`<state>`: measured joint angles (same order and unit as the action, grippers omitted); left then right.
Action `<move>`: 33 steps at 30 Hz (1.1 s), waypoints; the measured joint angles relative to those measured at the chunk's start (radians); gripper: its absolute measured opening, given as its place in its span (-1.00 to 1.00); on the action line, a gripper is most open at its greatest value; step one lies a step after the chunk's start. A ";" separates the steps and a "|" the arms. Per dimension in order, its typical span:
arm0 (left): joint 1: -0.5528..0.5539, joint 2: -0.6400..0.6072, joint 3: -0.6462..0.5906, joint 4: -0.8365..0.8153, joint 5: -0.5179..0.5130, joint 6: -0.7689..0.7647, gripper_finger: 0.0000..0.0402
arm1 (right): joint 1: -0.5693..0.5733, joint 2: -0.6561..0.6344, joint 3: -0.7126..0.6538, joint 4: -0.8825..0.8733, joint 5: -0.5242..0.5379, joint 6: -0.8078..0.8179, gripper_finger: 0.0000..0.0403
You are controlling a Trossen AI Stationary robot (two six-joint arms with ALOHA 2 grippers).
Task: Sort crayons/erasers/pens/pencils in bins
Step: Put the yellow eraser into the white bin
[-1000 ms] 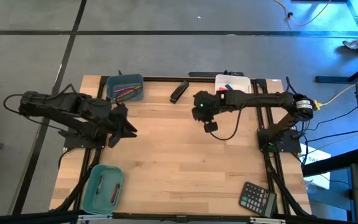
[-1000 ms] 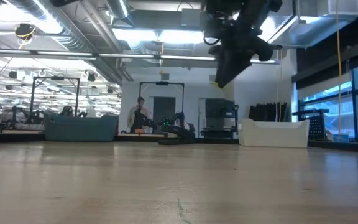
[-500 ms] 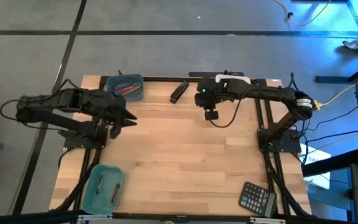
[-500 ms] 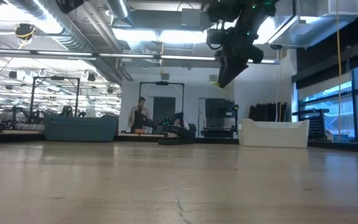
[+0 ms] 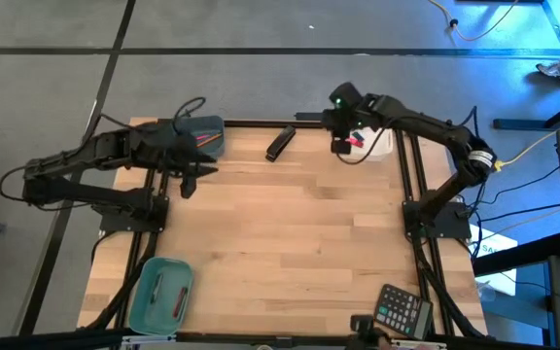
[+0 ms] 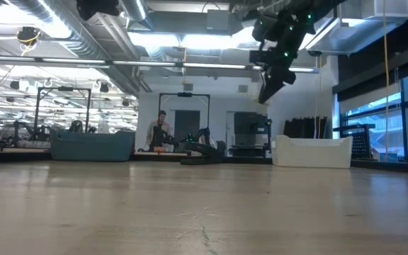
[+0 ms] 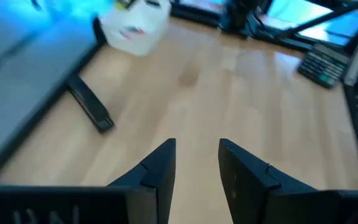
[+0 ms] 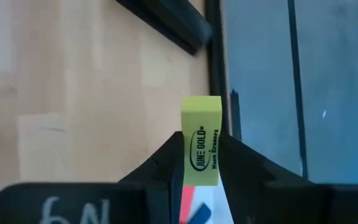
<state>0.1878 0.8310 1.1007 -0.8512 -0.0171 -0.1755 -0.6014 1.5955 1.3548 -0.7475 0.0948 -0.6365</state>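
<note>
Right end effector (image 8: 199,163) clamped on a yellow eraser (image 8: 201,148) printed "JUNE GOLD" w/ smaller text below, maybe "Neon Erasers". It hangs over the white bin (image 5: 379,141) at the bench (image 5: 290,243) far edge; pink and blue bits show inside under it. 1 s ago that arm was out over the bench just short of the white bin; since then it has swung back toward the white bin and risen in the low view.

Left end effector (image 7: 194,163) fingers apart, nothing betw. them, by the blue-grey bin (image 5: 198,136); it was lower on the bench before and has moved up beside that bin.

Count: 3 bins – blue-grey w/ coloured pencils (image 5: 202,139), white, teal (image 5: 159,294) w/ pens (image 5: 167,293), number unclear. 1 black stapler-like object (image 5: 279,143), 1 calculator (image 5: 402,311), 1 held eraser.
</note>
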 joint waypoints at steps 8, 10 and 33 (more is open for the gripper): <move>0.160 0.000 0.000 0.120 0.050 0.141 -0.45 | -0.122 0.001 -0.001 -0.031 -0.021 0.018 -0.53; 0.200 0.000 0.000 0.125 0.090 0.165 -0.45 | -0.144 0.000 -0.009 -0.031 -0.020 0.039 -0.53; 0.423 0.159 0.001 0.138 0.304 0.292 -0.45 | -0.224 0.002 -0.185 0.010 -0.018 0.135 -0.53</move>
<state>0.6109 0.9901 1.1019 -0.7128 0.2867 0.1161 -0.8251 1.5970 1.1702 -0.7370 0.0769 -0.5014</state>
